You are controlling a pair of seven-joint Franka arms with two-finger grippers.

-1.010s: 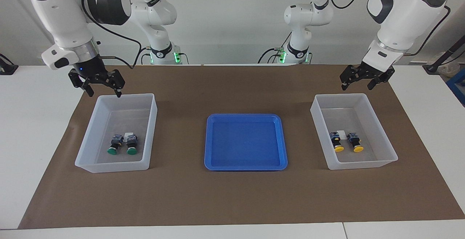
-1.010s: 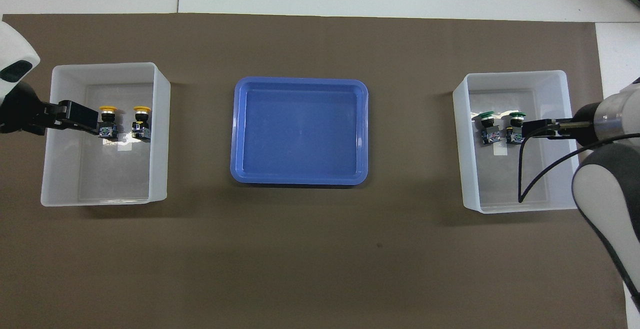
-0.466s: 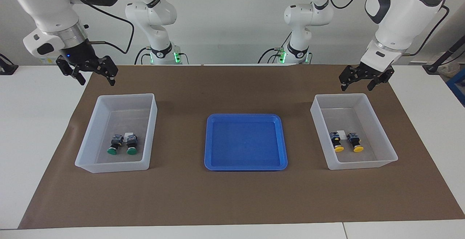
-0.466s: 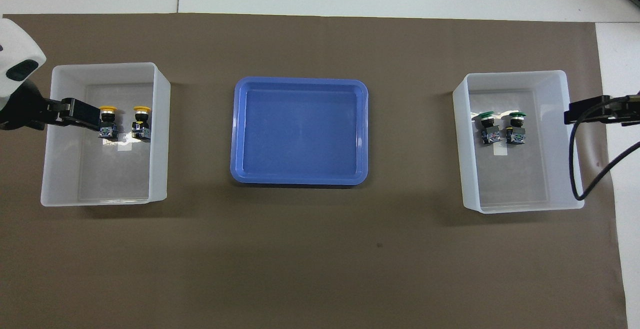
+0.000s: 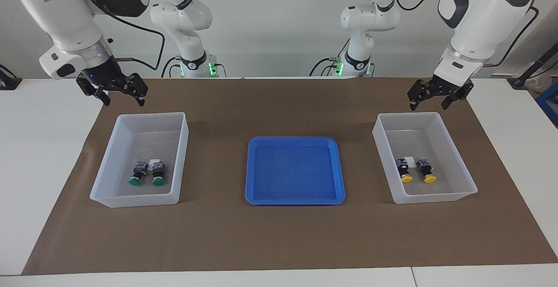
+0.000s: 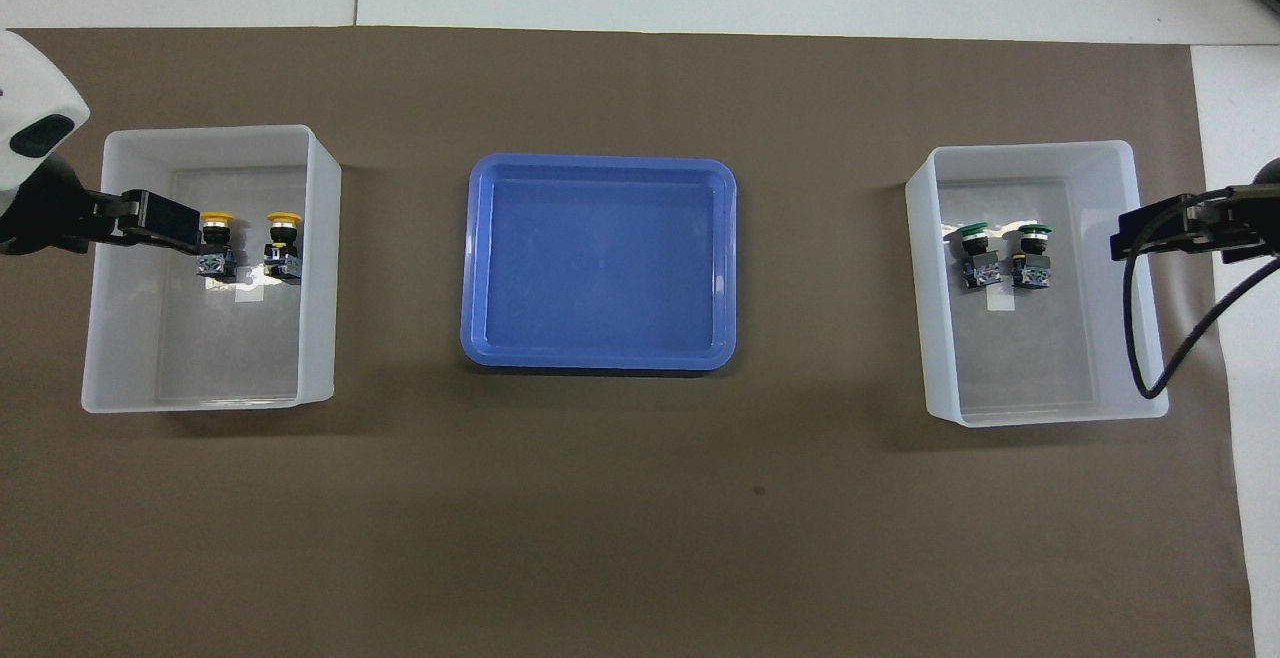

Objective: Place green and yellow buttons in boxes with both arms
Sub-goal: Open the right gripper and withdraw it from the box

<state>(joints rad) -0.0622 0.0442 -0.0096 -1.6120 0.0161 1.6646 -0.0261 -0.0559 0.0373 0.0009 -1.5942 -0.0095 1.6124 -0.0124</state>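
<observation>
Right claw (image 5: pixel 117 96) risen off green-button box (image 5: pixel 130 199); left claw (image 5: pixel 437 99) still, high above yellow-button box; both wide, empty; sorting apparently complete, next: retract.

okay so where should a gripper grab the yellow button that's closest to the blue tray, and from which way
Grip the dark body, not the round yellow cap. Come straight down from above, fingers across the body's sides; the button lies on its side in the box, close beside its twin.

Two green buttons (image 5: pixel 147 174) lying side by side on floor of box (image 5: pixel 109 156) at right arm's end of worktop, caps pointing away from robots. Two yellow buttons (image 5: pixel 415 170) likewise in box (image 5: pixel 453 147) at left arm's end. Boxes translucent white, upright, well apart.
</observation>
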